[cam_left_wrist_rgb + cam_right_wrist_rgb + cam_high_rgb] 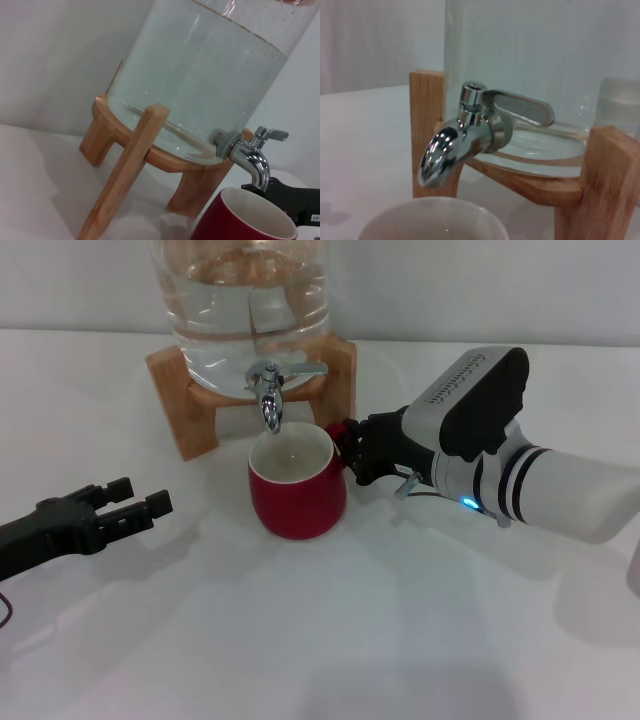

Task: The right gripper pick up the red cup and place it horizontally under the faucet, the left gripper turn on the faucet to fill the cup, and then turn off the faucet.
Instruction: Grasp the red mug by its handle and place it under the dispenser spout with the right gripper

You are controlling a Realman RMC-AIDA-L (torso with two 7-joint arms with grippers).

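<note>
Both arms low: right pincer (352, 452) grips red cup (297, 490) handle under faucet (271, 390); left pincer (135, 500) open.

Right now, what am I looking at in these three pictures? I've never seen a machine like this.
It is a two-armed robot at a white table. The wide picture comes from a camera on its head; the other two come from cameras on its wrists. The right gripper has its jaws closed on the handle of the red cup, which stands upright below the faucet. That chrome tap sits on a clear water jug resting on a wooden stand. The left gripper hovers open, off to the side, holding nothing. The cup looks empty.
</note>
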